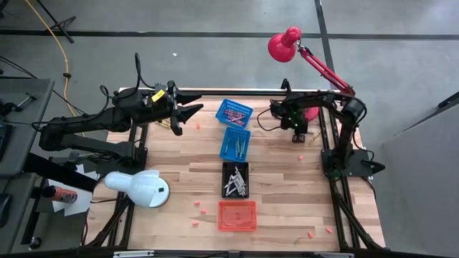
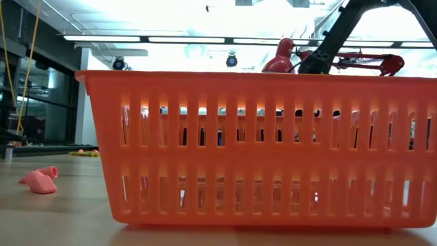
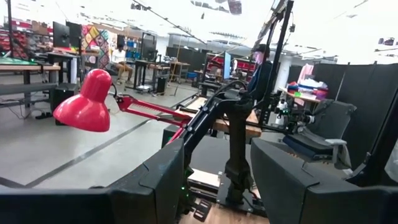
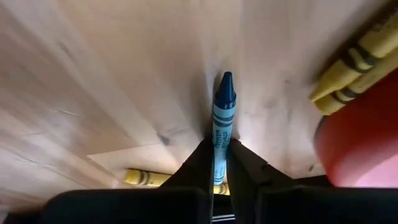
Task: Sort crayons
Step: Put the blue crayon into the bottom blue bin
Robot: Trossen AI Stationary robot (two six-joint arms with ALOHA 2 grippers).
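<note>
Currently the right gripper [image 4: 219,163] is lowered to the bench [image 1: 287,208] at its far right corner, beside the red lamp's base [image 4: 360,143], with its jaws clamped on a blue crayon [image 4: 221,124] whose tip projects forward over the wood. Yellow crayons [image 4: 351,62] lie on the bench just beside it. The left gripper [image 1: 188,109] hangs over the far left corner, jaws apart, holding nothing. Four baskets stand in a row down the middle: two blue [image 1: 234,112], one black [image 1: 235,179], one orange [image 1: 237,216].

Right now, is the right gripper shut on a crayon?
Yes, shut: in its wrist view the right gripper fingers pinch a blue crayon just above the table.
</note>
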